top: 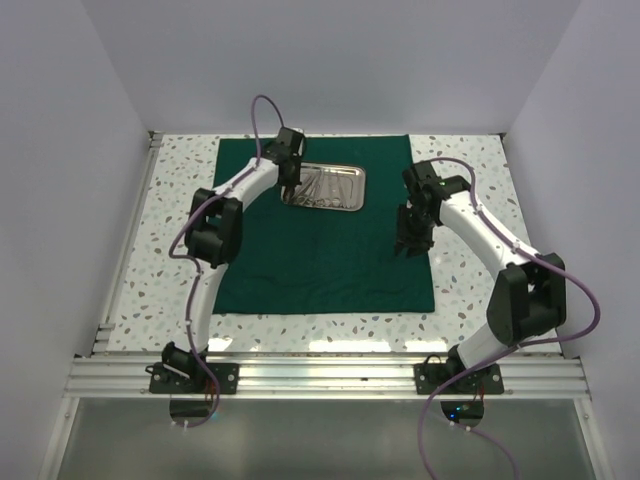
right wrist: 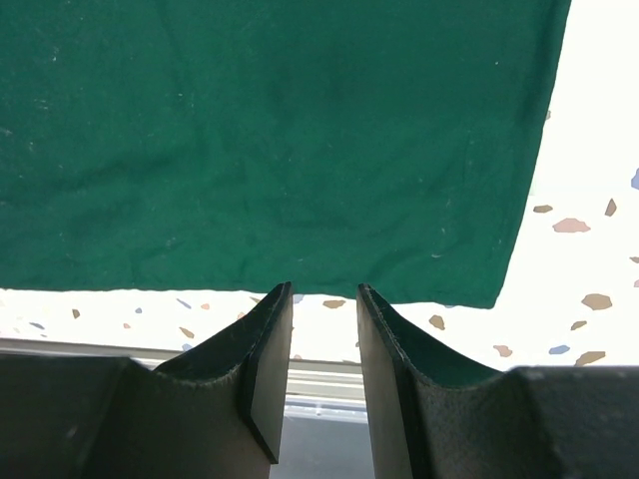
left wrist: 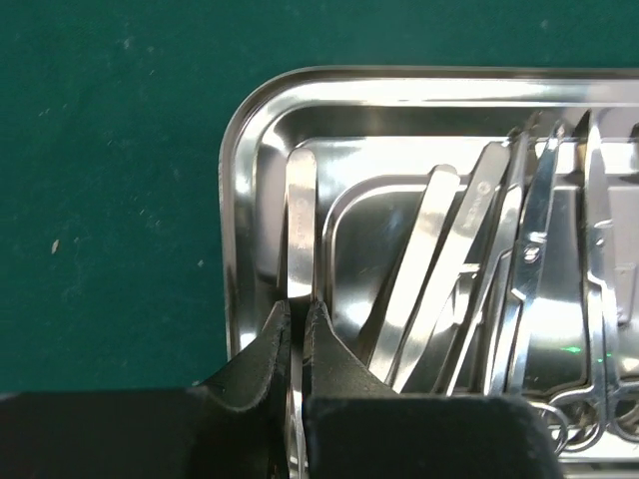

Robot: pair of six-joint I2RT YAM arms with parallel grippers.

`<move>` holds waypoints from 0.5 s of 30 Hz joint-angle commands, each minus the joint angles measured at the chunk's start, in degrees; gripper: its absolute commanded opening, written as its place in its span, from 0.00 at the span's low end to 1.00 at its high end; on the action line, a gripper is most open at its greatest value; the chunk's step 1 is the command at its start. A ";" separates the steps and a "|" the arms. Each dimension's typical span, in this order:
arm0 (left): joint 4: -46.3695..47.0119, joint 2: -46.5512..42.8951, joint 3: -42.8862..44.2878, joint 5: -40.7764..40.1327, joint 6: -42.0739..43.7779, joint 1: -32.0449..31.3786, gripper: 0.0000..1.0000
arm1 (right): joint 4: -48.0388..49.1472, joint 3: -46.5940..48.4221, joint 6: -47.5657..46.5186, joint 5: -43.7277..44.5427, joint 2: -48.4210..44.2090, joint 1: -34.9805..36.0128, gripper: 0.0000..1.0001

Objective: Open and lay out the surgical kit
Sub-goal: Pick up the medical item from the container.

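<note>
Green drape: spread flat on table as work field. Steel tray: far-centre on it, instruments inside. L gripper: fingers pinching leftmost tweezers, prob. for lift-out. R gripper: fingers spread, empty, by drape's R edge.

left pincer clamped on tweezers | right pincer slightly parted, pointing down

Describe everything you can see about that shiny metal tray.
The steel tray is a shallow, mirror-bright rectangle with rounded corners and a raised rim. It lies flat on the green cloth, toward its far edge. Several slim silver instruments lie inside, overlapping. The left gripper reaches in at its left end, closed on a flat steel strip.
</note>
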 commanded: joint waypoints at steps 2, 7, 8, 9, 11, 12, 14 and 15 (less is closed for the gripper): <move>3.05 -10.00 -4.99 -2.93 -0.53 1.32 0.00 | 0.71 -0.76 -0.59 -0.72 -2.87 0.17 0.36; 3.77 -18.95 -6.24 -4.78 -0.19 1.32 0.00 | 1.24 -0.93 -0.94 -1.60 -3.66 0.09 0.36; 3.76 -20.28 -7.28 -4.52 -0.10 1.32 0.00 | 1.41 -1.11 -1.03 -1.78 -3.75 0.17 0.36; 3.68 -21.60 -7.99 -4.43 -0.10 1.32 0.00 | 1.50 -1.37 -1.29 -1.96 -4.01 0.09 0.36; 3.33 -25.47 -10.52 -3.39 -0.10 1.32 0.00 | 1.85 -1.99 -1.64 -2.48 -4.10 0.17 0.36; 2.63 -26.70 -11.33 -3.29 -0.36 1.32 0.00 | 2.20 -2.42 -1.74 -2.92 -4.36 0.09 0.36; 0.26 -30.74 -15.43 -3.55 -1.58 1.24 0.00 | 2.64 -2.78 -2.09 -3.36 -4.36 0.09 0.35; -0.10 -32.58 -17.90 -3.82 -2.11 1.06 0.00 | 2.82 -3.21 -2.26 -3.54 -4.54 0.17 0.35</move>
